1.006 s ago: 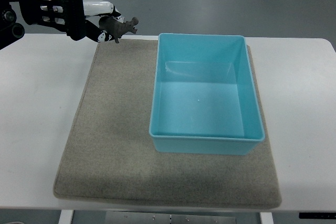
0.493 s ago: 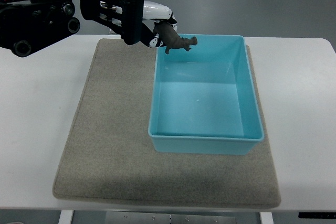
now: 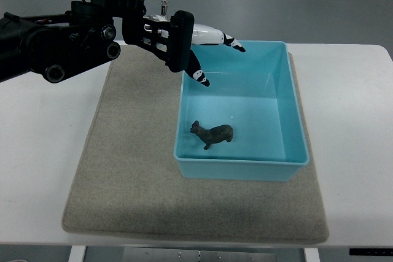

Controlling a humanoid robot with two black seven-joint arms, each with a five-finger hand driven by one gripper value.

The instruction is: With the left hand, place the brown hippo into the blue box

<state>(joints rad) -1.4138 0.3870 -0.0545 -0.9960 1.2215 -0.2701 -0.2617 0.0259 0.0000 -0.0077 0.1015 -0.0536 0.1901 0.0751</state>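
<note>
already the brown hippo [image 3: 212,134] lay inside the blue box [image 3: 296,121], on its floor near the front-left corner, its head turned toward the left wall and its body set slightly aslant. it touched nothing but the box floor, as far as the top view showed. the left hand [image 3: 206,53] hung above the rear-left corner of the box, well apart from the hippo and farther back than it. its fingers [image 3: 234,43] were spread and straight, one pair reaching out over the back rim, another finger pointing down and forward over the left wall, and they held nothing. the black arm [image 3: 61,44] behind the hand came in from the left edge of the picture, crossing the back-left part of the bench [image 3: 43,127] and the rear corner of the grey mat [image 3: 129,170]. the box stood on the right half of that mat, its back edge close to the mat's rear border. the mat lay flat on the white bench. the right hand did not show anywhere in the view.
</note>
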